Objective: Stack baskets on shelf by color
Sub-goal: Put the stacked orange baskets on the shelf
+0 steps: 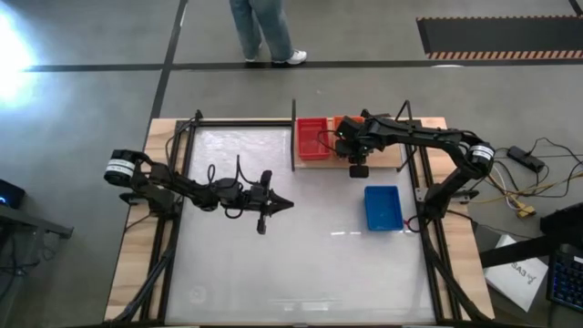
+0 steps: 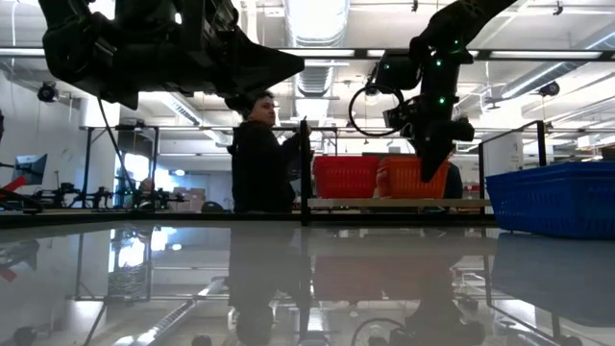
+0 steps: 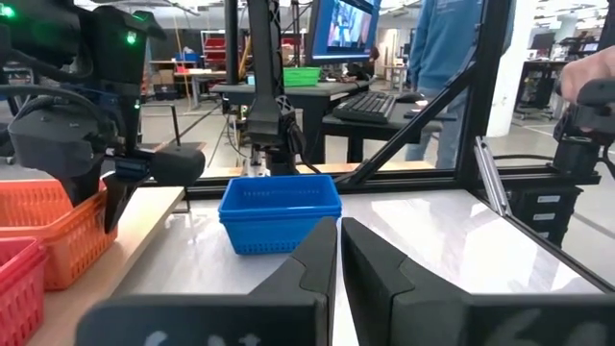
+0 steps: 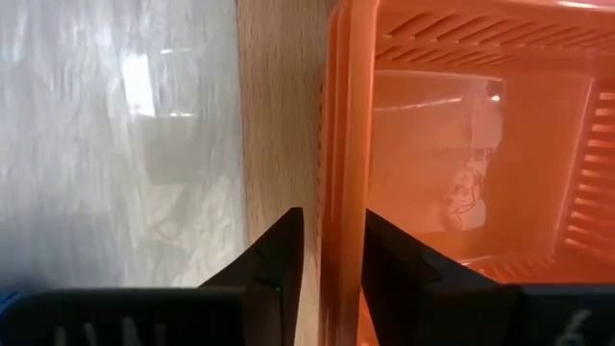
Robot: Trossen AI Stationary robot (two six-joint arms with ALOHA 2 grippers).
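On shelf point(image 1: 387, 159): right wrist view alone shows fingers point(image 4: 274, 255) apparently straddling orange basket point(image 4: 461, 144) rim, spread.

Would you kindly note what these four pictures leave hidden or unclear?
- Orange basket: in the high view the right arm covers most of it.
- Right pincer: its fingers straddle the basket wall, but whether they touch it is unclear.
- How many baskets are nested in the red basket or the orange one: not visible.
- Shelf: the low view shows only its front edge.
- Blue basket: cut off by the low view's right edge.
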